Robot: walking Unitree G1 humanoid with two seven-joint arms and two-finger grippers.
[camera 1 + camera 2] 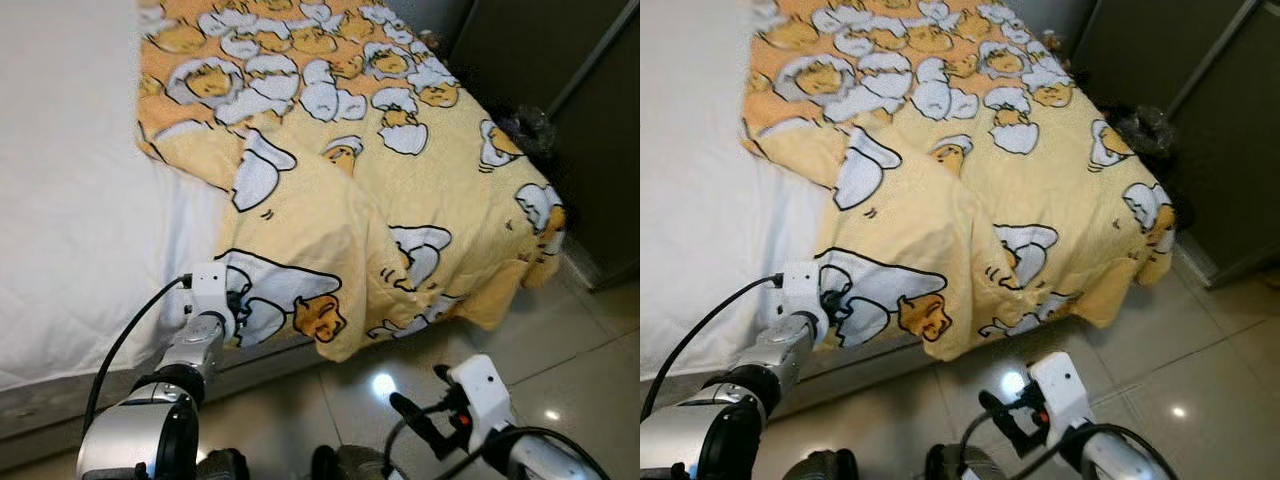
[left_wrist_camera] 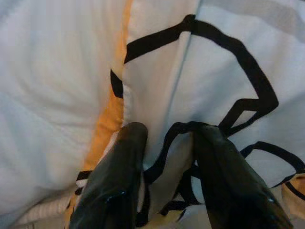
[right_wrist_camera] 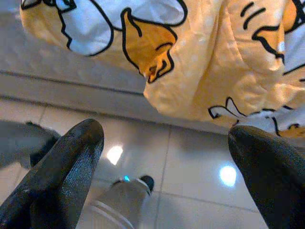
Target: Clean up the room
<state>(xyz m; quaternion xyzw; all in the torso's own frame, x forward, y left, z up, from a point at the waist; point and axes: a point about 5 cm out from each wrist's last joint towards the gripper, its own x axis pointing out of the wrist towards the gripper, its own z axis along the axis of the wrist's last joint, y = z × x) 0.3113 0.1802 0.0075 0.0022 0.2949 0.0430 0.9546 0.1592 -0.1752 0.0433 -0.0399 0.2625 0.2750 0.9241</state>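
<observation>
Both jaws of left gripper stand apart over blanket (no writing).

White quilted bed under a rumpled yellow cartoon-print blanket overhanging the glossy tiled floor

- Head views: bright, even indoor light; blanket colours clean, only soft shadow in its folds.
- White sheet near blown out, quilting faint.
- Glossy floor tiles carry 2 small ceiling-light glare spots, repeated in the right wrist view.
- Dark cabinet side dim, little detail.
- Left wrist view: soft, slightly hazy; fingers close up, blurred, faint sheen.
- Right wrist view: fabric sharp, near fingers out of focus.
</observation>
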